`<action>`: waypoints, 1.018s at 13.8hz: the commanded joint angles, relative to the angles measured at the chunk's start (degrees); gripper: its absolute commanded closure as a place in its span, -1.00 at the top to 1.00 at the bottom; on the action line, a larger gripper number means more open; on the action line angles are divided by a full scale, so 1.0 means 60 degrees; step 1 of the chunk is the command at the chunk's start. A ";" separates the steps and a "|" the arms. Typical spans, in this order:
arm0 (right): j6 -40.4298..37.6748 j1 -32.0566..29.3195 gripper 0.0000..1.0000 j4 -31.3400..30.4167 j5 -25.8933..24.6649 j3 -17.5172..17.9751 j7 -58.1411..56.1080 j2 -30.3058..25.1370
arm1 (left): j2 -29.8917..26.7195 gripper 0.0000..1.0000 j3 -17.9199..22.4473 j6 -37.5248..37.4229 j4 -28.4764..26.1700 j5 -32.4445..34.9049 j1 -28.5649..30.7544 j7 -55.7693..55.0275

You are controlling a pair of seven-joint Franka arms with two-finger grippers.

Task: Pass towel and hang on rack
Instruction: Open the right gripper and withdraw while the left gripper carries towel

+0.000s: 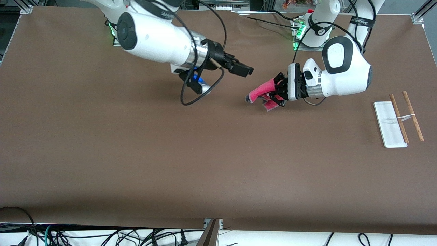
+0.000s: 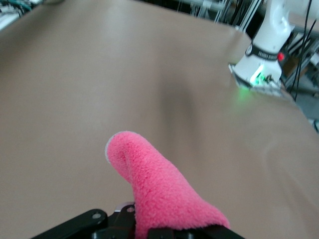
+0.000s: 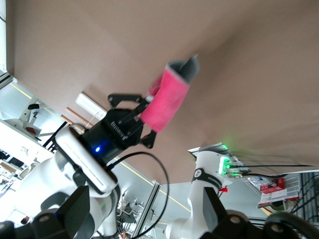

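The pink-red towel hangs folded from my left gripper, which is shut on it a little above the middle of the table. In the left wrist view the towel sticks out past the gripper. My right gripper is open and empty, in the air beside the towel toward the right arm's end. The right wrist view shows its spread fingers, the towel and the left gripper. The rack, with a white base and two brown rods, stands at the left arm's end of the table.
A black cable loop hangs under the right arm's wrist. Both arm bases with green lights stand at the table's edge farthest from the front camera. The brown table stretches wide toward the front camera.
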 commanded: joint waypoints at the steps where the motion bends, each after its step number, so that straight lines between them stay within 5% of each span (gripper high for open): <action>1: -0.1135 -0.0589 1.00 0.0283 -0.0594 0.0051 -0.0757 -0.0037 | -0.0179 -1.00 -0.0031 -0.0181 0.0321 0.1927 0.0429 -0.1213; 4: -0.2321 -0.1204 1.00 0.0283 -0.1460 0.0037 -0.2132 -0.0227 | 0.0054 -1.00 -0.0031 -0.2019 0.1797 0.5663 0.1306 -0.3104; 9: -0.3833 -0.1848 1.00 -0.0241 -0.3128 -0.0359 -0.4812 -0.1308 | 0.1825 -1.00 0.0027 -0.5029 0.5313 0.8890 0.3359 -0.3182; 14: -0.4289 -0.3094 1.00 -0.2073 -0.5484 -0.0374 -0.9131 -0.2818 | 0.2632 -1.00 0.1240 -0.4943 0.5742 1.0840 0.4838 -0.3095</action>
